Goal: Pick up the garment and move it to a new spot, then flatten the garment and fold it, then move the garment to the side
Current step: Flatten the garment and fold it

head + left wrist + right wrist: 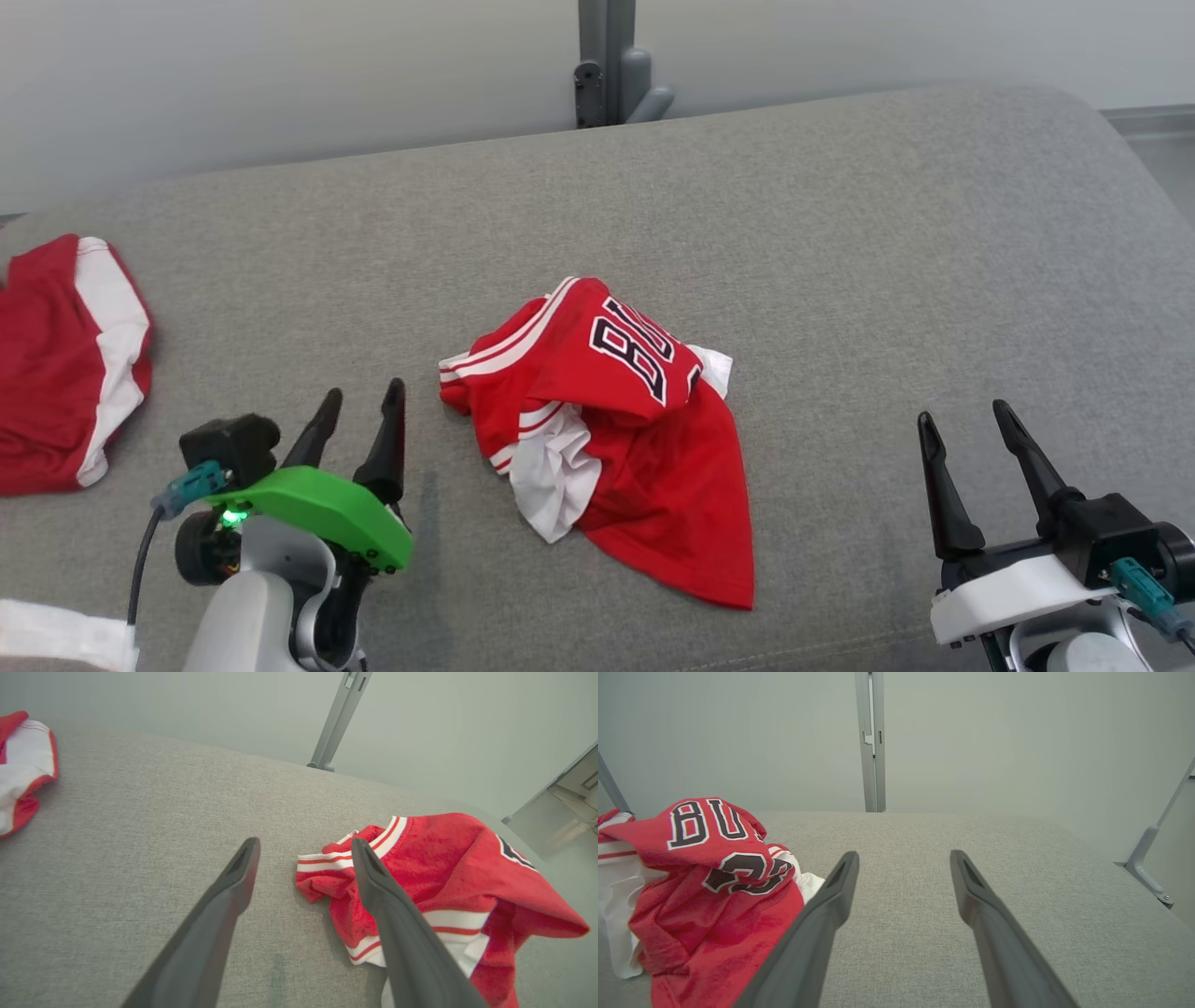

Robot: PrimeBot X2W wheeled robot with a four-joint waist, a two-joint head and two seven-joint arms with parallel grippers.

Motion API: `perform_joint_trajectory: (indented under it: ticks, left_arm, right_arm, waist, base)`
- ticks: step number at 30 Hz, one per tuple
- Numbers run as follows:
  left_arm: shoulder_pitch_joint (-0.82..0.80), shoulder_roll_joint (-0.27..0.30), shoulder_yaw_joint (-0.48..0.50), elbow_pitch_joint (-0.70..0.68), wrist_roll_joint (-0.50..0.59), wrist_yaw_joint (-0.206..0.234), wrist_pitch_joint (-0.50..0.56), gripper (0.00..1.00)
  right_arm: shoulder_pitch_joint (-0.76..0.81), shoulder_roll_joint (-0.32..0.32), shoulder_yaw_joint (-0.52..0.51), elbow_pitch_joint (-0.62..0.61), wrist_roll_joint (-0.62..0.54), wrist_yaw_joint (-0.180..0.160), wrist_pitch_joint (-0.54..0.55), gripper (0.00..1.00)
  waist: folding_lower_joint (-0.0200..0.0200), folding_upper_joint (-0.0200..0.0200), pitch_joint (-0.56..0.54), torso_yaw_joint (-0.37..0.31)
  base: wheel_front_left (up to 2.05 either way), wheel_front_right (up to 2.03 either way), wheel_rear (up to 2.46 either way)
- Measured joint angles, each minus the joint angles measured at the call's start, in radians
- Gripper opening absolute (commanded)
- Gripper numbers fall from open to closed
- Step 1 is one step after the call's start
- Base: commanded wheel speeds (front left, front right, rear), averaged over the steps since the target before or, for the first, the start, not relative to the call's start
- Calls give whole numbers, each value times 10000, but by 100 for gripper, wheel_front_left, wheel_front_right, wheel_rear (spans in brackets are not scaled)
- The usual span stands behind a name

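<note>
Leftward, second red-white garment (47, 373) lies well apart from crumpled jersey (644, 467).

I find a grey fabric-covered bench (840, 233) before me, carrying two items. A crumpled red jersey (653, 467) with white trim and dark lettering lies near its middle. A second red-and-white garment (47, 373) lies well apart, at my left edge.

This looks like a bare test room or lab. A wide grey fabric-covered surface (840, 233) stands before a plain pale wall (280, 75). A grey metal post (607, 56) with fittings rises behind it.
</note>
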Motion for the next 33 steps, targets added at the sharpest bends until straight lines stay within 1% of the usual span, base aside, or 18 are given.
perform_joint_trajectory:
  ticks: [2,6,11,15,16,17,18,20,22,25,28,30,33]
  left_arm:
    - [-301,-138,-136,328,-573,-2,706,100]
    - [-674,-196,-230,1131,-1062,12,1542,100]
    - [-825,-171,-92,1987,-1546,12,1852,100]
    - [-1037,-180,-6,2533,-2291,6,1985,100]
    - [-1046,-182,-31,2640,-2456,0,2015,53]
    - [-1052,-174,-109,2700,-2554,0,2019,14]
    - [-1063,-144,-184,2738,-2617,0,1948,0]
    - [-1127,52,-196,2704,-2660,-4,1563,0]
    - [-1317,357,40,2476,-2736,-2,1103,0]
    - [-1902,736,385,1678,-2917,-2,865,0]
    - [-2563,1317,552,458,-2849,48,1016,0]
    - [-2994,1685,581,-370,-2652,207,1369,0]
    - [-3722,2050,470,-1517,-2451,485,2029,0]
  right_arm:
    - [-62,12,8,6,13,0,0,100]
    - [-168,73,10,29,42,0,0,100]
    - [-280,146,117,61,58,0,0,100]
    - [-358,178,119,88,59,0,0,100]
    - [-360,186,119,98,59,0,0,100]
    - [-360,196,115,100,59,0,0,100]
    - [-365,207,113,102,59,0,0,100]
    - [-366,209,90,105,59,0,0,100]
    - [-364,219,17,96,59,0,0,100]
    - [-317,221,-132,67,58,0,0,100]
    - [-231,265,-134,77,61,0,0,100]
    - [-208,324,-63,96,75,0,0,100]
    - [-176,376,61,155,90,0,0,100]
  waist:
    - [0,0,137,-225]
    - [0,0,365,-700]
    - [0,0,533,-1153]
    - [0,0,640,-1528]
    - [0,0,655,-1599]
    - [0,0,666,-1659]
    - [0,0,672,-1710]
    - [0,0,659,-1776]
    - [0,0,611,-1790]
    - [0,0,546,-1701]
    - [0,0,428,-1611]
    - [0,0,326,-1578]
    - [0,0,170,-1569]
  base:
    - [0,0,0]
    - [0,0,0]
    - [0,0,0]
    - [0,0,0]
    - [0,0,0]
    - [0,0,0]
    - [0,0,0]
    - [0,0,0]
    - [0,0,0]
    - [0,0,0]
    - [0,0,0]
    - [0,0,0]
    - [0,0,0]
